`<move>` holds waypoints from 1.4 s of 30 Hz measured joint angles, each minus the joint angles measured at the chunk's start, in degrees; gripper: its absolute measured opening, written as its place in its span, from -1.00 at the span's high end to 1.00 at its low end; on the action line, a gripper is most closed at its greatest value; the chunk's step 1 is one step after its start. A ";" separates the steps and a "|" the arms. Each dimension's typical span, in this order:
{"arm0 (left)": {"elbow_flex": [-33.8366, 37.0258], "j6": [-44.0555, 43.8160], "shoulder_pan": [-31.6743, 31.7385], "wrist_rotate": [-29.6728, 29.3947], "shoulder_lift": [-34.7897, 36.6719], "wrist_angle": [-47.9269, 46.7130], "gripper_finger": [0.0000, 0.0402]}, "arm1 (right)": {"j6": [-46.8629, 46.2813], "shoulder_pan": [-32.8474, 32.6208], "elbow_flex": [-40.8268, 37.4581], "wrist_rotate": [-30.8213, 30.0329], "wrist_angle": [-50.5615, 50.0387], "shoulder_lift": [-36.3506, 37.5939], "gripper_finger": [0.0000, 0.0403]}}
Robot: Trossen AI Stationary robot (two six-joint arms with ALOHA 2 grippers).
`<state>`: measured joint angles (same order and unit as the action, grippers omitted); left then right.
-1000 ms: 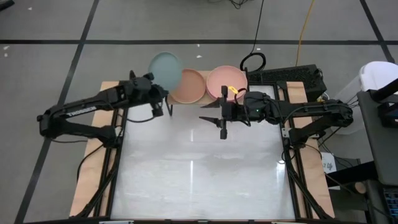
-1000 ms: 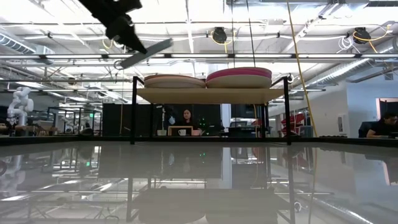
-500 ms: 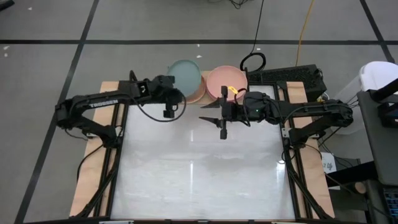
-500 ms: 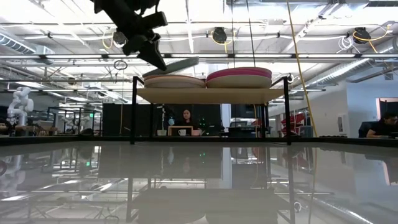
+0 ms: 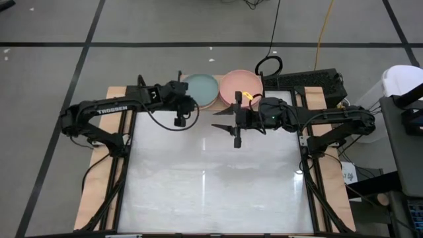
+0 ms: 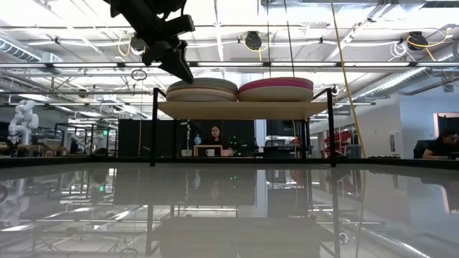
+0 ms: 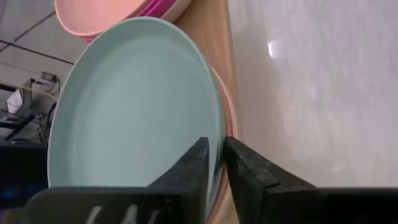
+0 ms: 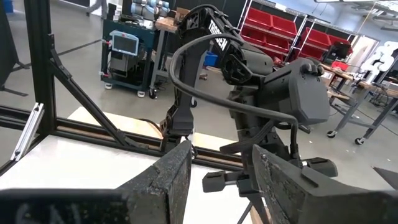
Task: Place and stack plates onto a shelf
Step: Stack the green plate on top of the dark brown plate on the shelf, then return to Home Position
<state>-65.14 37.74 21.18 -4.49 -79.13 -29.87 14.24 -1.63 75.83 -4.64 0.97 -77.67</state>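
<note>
A teal plate [image 5: 200, 87] sits on top of the left stack [image 6: 202, 93] of peach and beige plates on the shelf [image 6: 244, 109], at the table's far edge. My left gripper [image 7: 216, 158] is shut on its rim, at the side towards the table's left. The right stack [image 5: 241, 86] has a peach plate on top and magenta below [image 6: 276, 87]. My right gripper [image 8: 217, 180] hangs open above the table, just in front of the shelf's right half, touching nothing. My left gripper pinches the teal plate's rim [image 7: 219, 134] between its two fingers, one on the upper face and one underneath. The fingers [image 6: 179, 68] slant down from the table's left. The plate lies almost level on the left stack.
The white tabletop [image 5: 211, 185] stretches in front of the shelf. The shelf's wooden top [image 7: 211, 37] shows beside the stacks. A dark box and cables [image 5: 310, 82] lie right of the shelf. People sit at desks [image 6: 215, 136] in the room behind.
My left gripper moved toward the table's right and down to the shelf, carrying the teal plate. The plate was tilted and clear of the shelf to its left; it has levelled out and come down over the left stack. My right arm kept still.
</note>
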 joint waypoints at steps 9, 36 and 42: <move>0.00 -0.53 -1.64 -0.96 2.07 -0.13 0.16 | -0.03 0.01 0.00 0.00 -0.01 0.00 0.23; 17.28 -17.40 -2.17 9.76 45.84 18.01 0.43 | 3.59 -4.37 -11.72 0.24 10.69 9.75 0.23; 22.66 -20.28 -2.15 11.19 51.09 21.42 0.43 | 3.46 -4.48 -34.34 0.20 38.28 20.12 0.23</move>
<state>-42.48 17.46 19.03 6.69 -28.04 -8.44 17.70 -6.11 41.49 -4.44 39.25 -57.55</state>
